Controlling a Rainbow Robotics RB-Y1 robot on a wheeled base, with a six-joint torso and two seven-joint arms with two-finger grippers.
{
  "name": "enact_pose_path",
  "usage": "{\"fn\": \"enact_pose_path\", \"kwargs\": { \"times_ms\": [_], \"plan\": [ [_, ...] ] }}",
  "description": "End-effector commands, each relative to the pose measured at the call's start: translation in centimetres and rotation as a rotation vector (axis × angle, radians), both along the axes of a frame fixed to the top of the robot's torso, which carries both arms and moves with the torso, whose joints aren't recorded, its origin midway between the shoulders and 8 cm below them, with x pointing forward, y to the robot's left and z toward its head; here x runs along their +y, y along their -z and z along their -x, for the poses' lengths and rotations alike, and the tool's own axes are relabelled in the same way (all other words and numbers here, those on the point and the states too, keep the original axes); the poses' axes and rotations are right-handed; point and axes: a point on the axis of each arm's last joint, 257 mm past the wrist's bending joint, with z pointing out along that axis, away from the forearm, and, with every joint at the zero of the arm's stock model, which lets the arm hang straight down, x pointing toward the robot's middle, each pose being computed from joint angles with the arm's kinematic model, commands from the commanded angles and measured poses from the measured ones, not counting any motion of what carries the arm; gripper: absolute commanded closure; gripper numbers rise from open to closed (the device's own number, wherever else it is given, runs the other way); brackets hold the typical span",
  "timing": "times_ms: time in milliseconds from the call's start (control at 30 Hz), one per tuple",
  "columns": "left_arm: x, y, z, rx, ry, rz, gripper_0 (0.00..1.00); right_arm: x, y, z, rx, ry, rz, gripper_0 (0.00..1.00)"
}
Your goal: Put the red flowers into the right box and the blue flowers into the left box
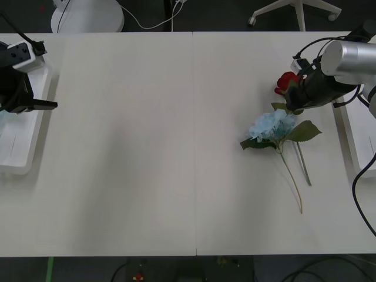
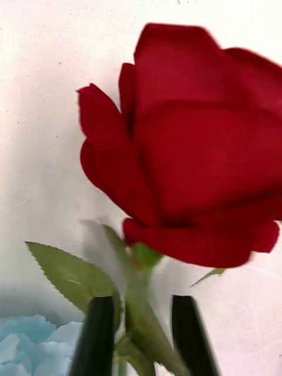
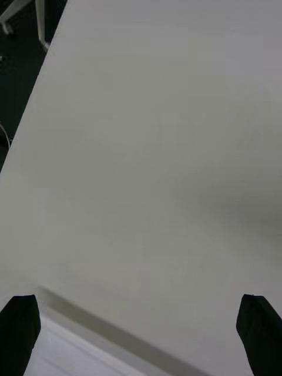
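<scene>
We've got our right gripper (image 2: 141, 335) opening around a red rose (image 1: 286, 81) stem near the table's (image 1: 147, 147) right edge; blue flowers (image 1: 273, 125) unboxed; left gripper (image 3: 141, 335) spread over the left box (image 1: 23, 153).

A wide white table (image 1: 176, 147) has a faint seam running front to back down its middle. At nine o'clock a shallow white tray (image 1: 26, 138) sits at the edge. At three o'clock a second white tray (image 1: 358, 141) lies along the edge. Between centre and three o'clock lies a pale blue flower cluster (image 1: 273, 125), its stem pointing toward five o'clock.
</scene>
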Motion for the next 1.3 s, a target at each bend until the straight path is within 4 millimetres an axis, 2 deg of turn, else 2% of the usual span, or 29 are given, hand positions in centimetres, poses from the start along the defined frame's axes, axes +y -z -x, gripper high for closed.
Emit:
{"fn": "enact_pose_path", "kwargs": {
  "times_ms": [33, 133, 333, 500, 667, 967, 1300],
  "plan": [
    [-3.4, -0.6, 1.2, 0.026, 0.072, 0.151, 0.03, -1.4, -4.2, -2.0, -0.071, -0.005, 0.025, 0.13],
    [-5.3, -0.5, 1.9, 0.058, 0.112, 0.235, 0.03, -1.2, -3.8, -2.0, -0.073, -0.012, 0.034, 0.1],
    [-7.9, 0.7, 2.9, 0.138, 0.164, 0.354, 0.03, 0.3, -3.0, -2.9, -0.106, -0.006, 0.025, 0.09],
    [-9.3, 1.5, 3.4, 0.163, 0.193, 0.357, 0.03, 0.9, -1.5, -3.3, -0.126, 0.015, 0.013, 0.09],
    [-11.7, 1.6, 3.4, 0.174, 0.236, 0.365, 0.03, 1.4, -0.7, -3.2, -0.121, 0.019, 0.009, 0.09],
    [-14.0, 1.7, 4.9, 0.215, 0.299, 0.415, 0.03, 2.3, 0.2, -2.9, -0.107, 0.015, 0.003, 0.09],
    [-14.0, 1.6, 5.1, 0.221, 0.304, 0.423, 0.03, 3.2, 0.8, -2.8, -0.1, 0.005, 0.004, 0.12]
  ]
}}
